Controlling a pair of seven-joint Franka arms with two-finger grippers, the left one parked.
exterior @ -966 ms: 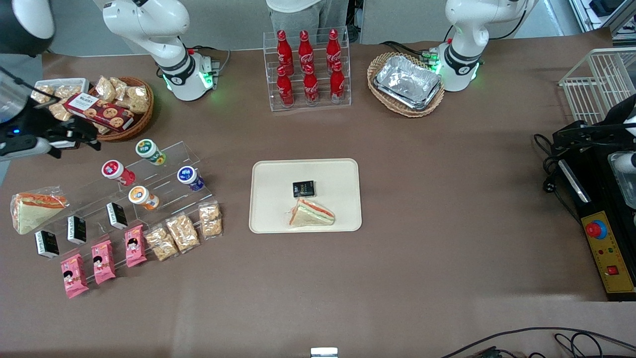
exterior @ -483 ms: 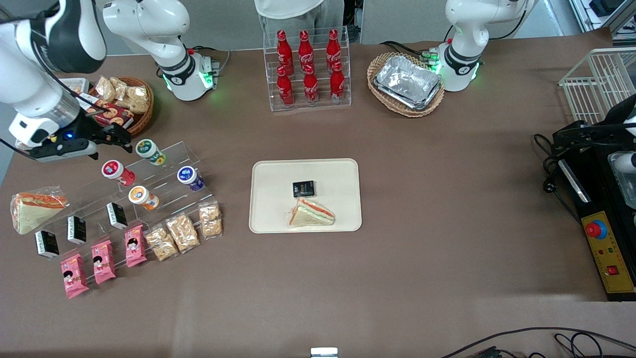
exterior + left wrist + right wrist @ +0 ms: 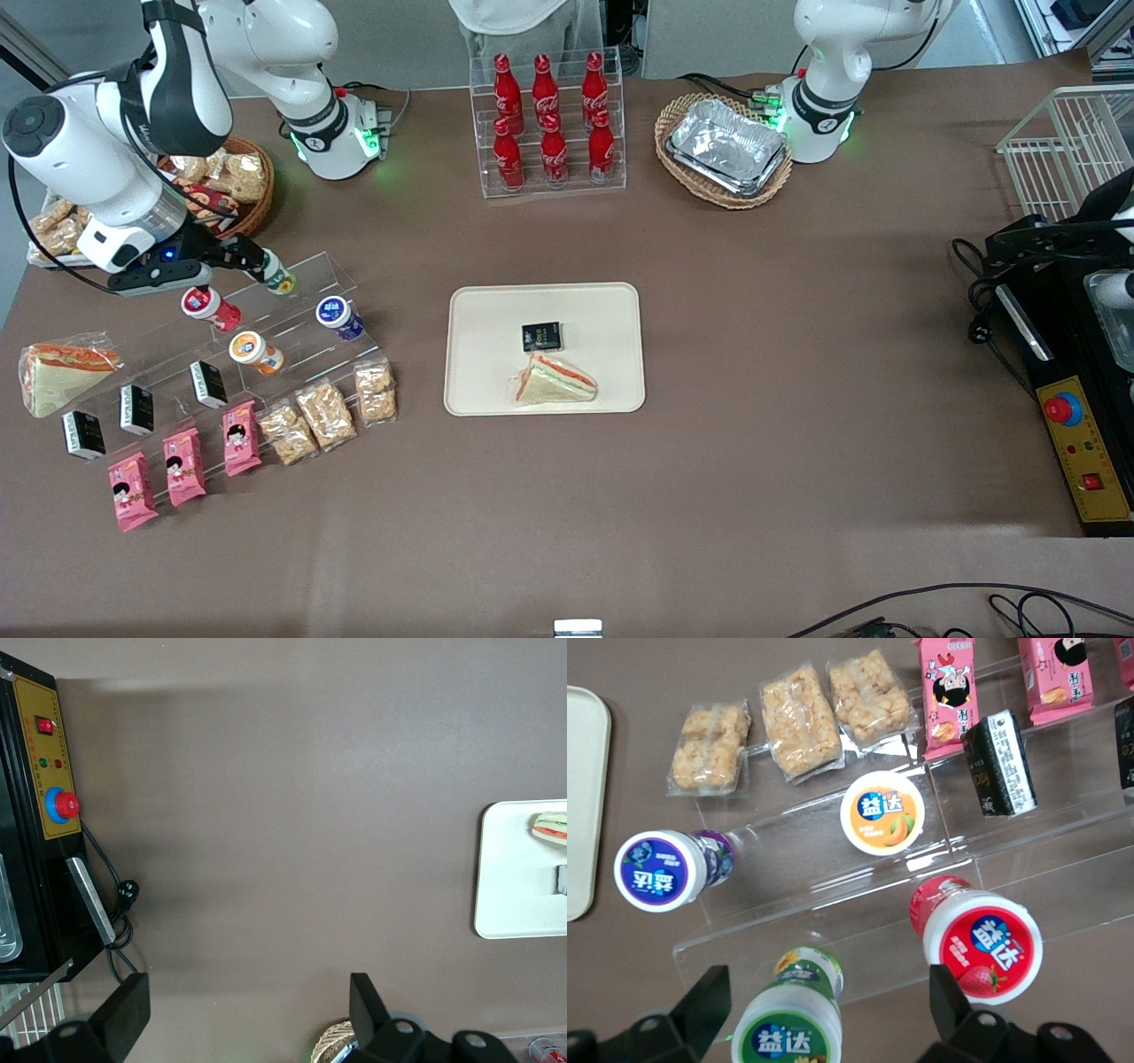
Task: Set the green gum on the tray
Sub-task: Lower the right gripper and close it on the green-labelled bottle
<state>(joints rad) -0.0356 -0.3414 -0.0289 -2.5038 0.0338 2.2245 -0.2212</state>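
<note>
Green and white, the green gum [image 3: 276, 276] sits on the top step of a clear plastic stand [image 3: 301, 319] near the working arm's end of the table. From the front, the gripper [image 3: 252, 263] hangs right over the gum's lid and hides most of it. You can't see from here if the fingers touch the bottle. The red-lidded gum [image 3: 205, 304] is just beside it on the stand. The orange-lidded gum [image 3: 252, 350] and the purple-lidded gum [image 3: 337, 316] sit one step lower, nearer to the front camera. The tray [image 3: 611, 306] lies well apart in the middle of the table, with a sandwich [image 3: 556, 381] and a small black packet [image 3: 541, 336] on it.

In the right wrist view, the gripper [image 3: 824, 1019] is spread wide. One black finger [image 3: 700, 1005] is on each side of the green gum [image 3: 788, 1028], with a gap on both sides, so nothing is squeezed. The red-lidded gum [image 3: 982, 941] is close to one finger. The orange-lidded gum [image 3: 881, 812] and purple-lidded gum [image 3: 660, 871] show too, and an edge of the tray [image 3: 585, 797].

In the left wrist view, only a part of the tray [image 3: 509, 895] and the sandwich [image 3: 551, 827] show.
</note>
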